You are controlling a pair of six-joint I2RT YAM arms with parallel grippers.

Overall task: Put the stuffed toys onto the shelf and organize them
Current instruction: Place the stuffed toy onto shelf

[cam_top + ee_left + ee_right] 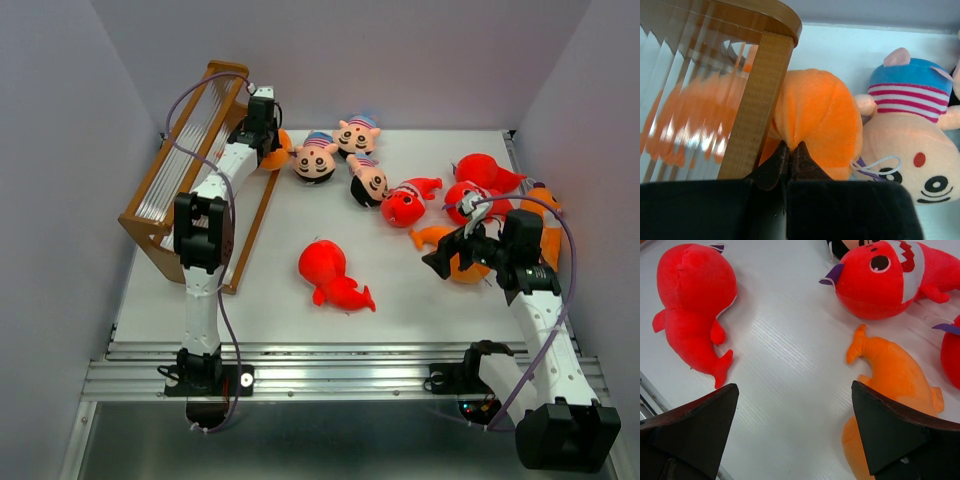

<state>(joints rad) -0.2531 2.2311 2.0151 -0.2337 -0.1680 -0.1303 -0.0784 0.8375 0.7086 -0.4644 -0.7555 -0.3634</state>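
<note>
Beside the shelf (757,100), orange toy (815,115) in left end effector (791,146)

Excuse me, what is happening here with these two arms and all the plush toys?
The left tool is shut on an orange plush toy, pinching its fabric right beside the wooden frame of the shelf. The right tool hangs open above the table, near another orange plush fish, without touching it. Several red plush fish and striped-shirt dolls lie loose on the table.
</note>
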